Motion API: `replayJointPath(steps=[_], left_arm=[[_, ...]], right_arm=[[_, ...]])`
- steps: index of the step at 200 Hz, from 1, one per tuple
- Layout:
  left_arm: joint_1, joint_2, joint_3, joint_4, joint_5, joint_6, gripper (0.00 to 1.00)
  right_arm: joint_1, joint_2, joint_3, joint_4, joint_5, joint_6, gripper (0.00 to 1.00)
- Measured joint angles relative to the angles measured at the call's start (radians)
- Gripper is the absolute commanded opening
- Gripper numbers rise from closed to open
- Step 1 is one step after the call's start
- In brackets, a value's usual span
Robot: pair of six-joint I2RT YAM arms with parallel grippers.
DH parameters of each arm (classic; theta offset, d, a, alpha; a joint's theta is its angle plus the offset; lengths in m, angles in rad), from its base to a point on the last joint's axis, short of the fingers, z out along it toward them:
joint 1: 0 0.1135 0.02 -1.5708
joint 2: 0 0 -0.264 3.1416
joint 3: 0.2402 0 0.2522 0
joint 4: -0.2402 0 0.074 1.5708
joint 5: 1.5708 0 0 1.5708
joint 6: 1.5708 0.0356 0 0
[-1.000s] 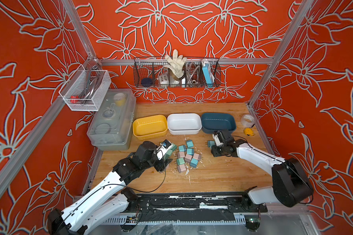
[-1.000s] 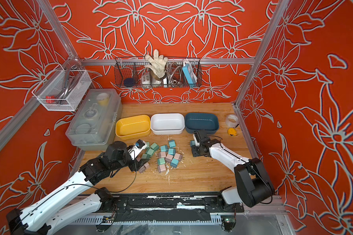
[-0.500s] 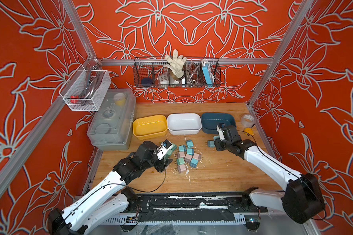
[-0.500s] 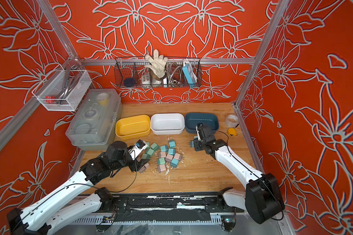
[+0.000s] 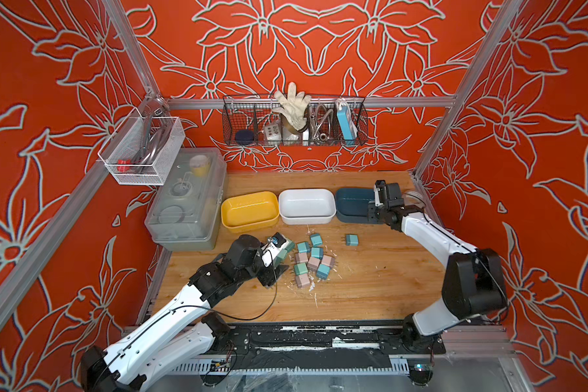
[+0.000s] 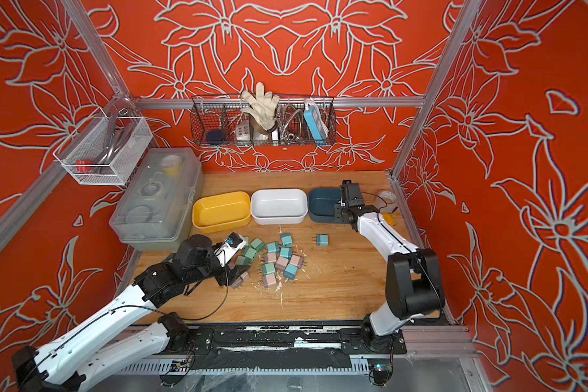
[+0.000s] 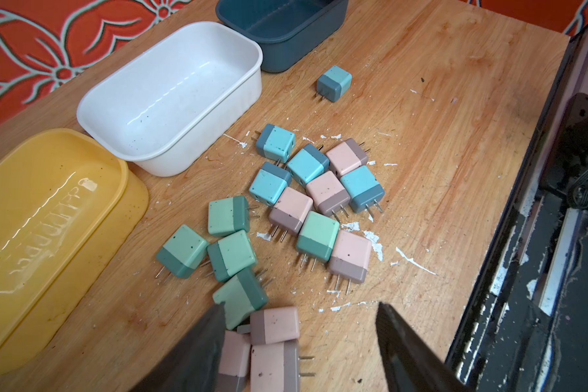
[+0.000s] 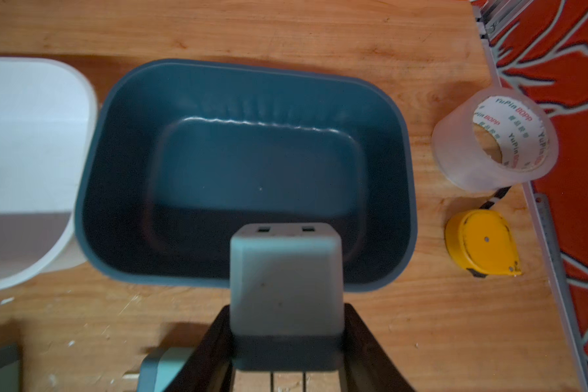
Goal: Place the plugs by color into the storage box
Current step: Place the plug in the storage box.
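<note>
Several plugs (image 5: 311, 261) in mint green, light blue and pink lie in a loose pile mid-table. One blue plug (image 5: 351, 240) lies apart to the right. Behind the pile a yellow box (image 5: 225, 212), a white box (image 5: 306, 191) and a dark blue box (image 5: 348, 195) stand in a row, all without plugs. My right gripper (image 8: 287, 315) is shut on a light blue plug (image 8: 286, 271) above the near rim of the dark blue box (image 8: 92, 163). My left gripper (image 7: 299, 309) stands open well above pink plugs (image 7: 275, 324) at the pile's near-left edge.
A clear lidded case (image 5: 187, 200) stands at the left. A tape roll (image 8: 493, 142) and a yellow tape measure (image 8: 481, 242) lie right of the blue box by the wall rail. Wire baskets (image 5: 294, 122) (image 5: 141, 149) hang on the back and left walls.
My right gripper has carried its plug from the table right of the pile back towards the dark blue box. The left arm has stayed put.
</note>
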Motion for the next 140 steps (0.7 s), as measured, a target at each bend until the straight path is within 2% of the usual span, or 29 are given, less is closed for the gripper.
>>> replayJointPath(steps=[37,140], left_arm=[[0.0,0.021,0.0,0.008,0.036,-0.008,0.7],[0.0,0.123,0.0,0.006,0.055,-0.019,0.69]], right_arm=[[-0.027,0.087,0.064,0.023,0.011,-0.035,0.0],[-0.092,0.147,0.092,0.047,-0.043,-0.094,0.0]])
